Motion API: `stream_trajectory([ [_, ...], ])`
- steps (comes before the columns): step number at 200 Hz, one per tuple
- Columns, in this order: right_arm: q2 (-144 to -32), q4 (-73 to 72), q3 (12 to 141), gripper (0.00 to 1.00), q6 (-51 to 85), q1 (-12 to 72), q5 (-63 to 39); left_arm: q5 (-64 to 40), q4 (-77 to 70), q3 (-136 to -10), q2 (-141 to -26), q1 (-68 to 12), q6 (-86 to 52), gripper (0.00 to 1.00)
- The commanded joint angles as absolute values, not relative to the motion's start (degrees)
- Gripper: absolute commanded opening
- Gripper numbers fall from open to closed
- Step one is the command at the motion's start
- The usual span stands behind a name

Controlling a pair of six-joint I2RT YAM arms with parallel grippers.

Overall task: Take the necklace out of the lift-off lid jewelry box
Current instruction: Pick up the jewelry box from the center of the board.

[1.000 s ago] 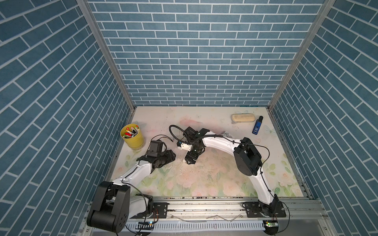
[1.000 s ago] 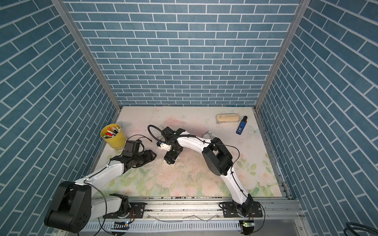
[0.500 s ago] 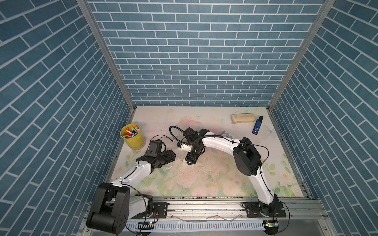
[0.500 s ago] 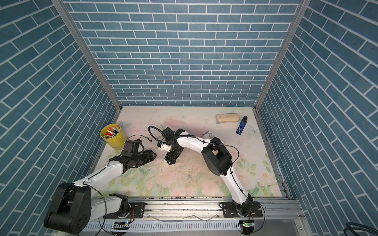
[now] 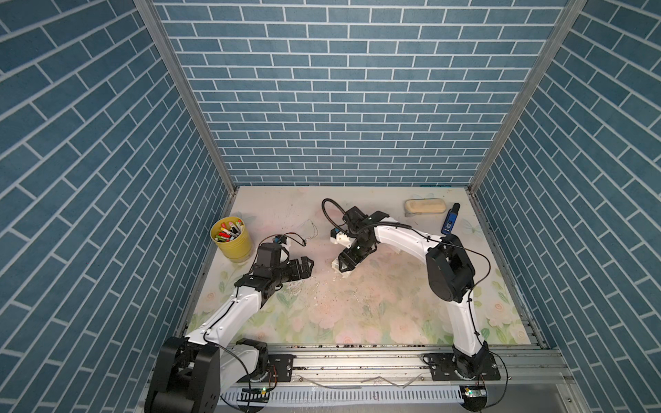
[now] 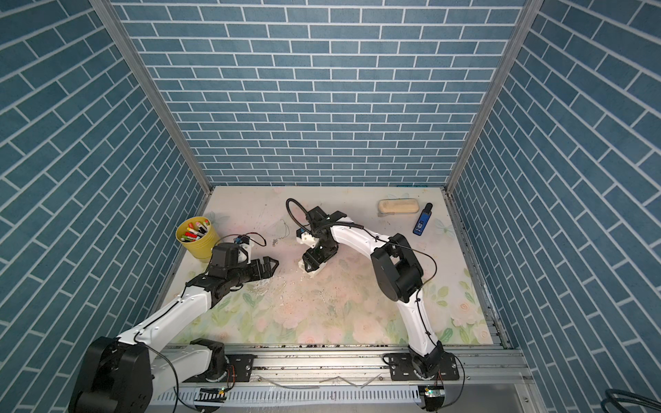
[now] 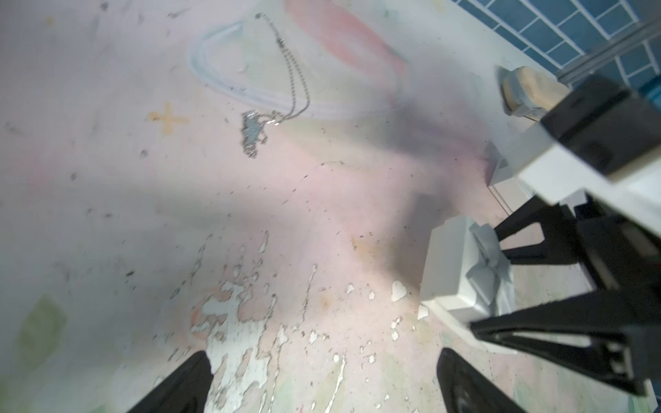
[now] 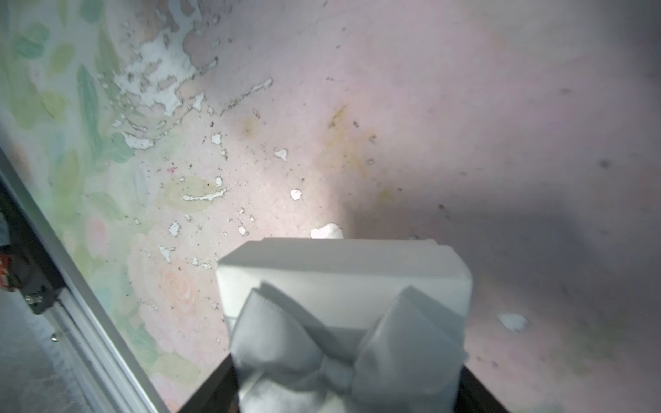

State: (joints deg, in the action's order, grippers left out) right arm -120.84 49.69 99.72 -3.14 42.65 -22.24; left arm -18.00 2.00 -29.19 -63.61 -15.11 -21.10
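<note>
Opened wider than a second ago, left end effector [image 5: 308, 267], holding nothing above worn floral surface [image 5: 393, 311]. Closed around white bow-topped jewelry box [image 8: 339, 279]: right end effector [image 5: 344, 267]. Lying loose on surface between yellow cup [image 5: 234, 246] and box, ringed by blue brick walls [image 5: 339, 107]: necklace [image 7: 252, 132].

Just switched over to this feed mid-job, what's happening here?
The necklace already lies loose on the table, outside the box. The right gripper straddles the white box with the grey bow; whether it is squeezing it I cannot tell. The left gripper hangs open and empty nearby.
</note>
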Motion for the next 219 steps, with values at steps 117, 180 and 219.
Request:
stream_trajectory([
  [117,-110.75,61.06,98.18,0.72,4.40,30.41,-40.82,-18.38,-51.49,-25.36,-82.53,-37.03,5.80,0.97],
  [180,-109.97,61.79,97.82,0.71,4.68,30.23,-42.37,-23.10,-50.98,-30.35,-87.87,-37.27,6.99,0.96],
  [219,-109.86,61.63,97.66,0.71,4.66,30.23,-42.53,-25.69,-50.54,-32.06,-89.02,-37.27,6.01,0.92],
])
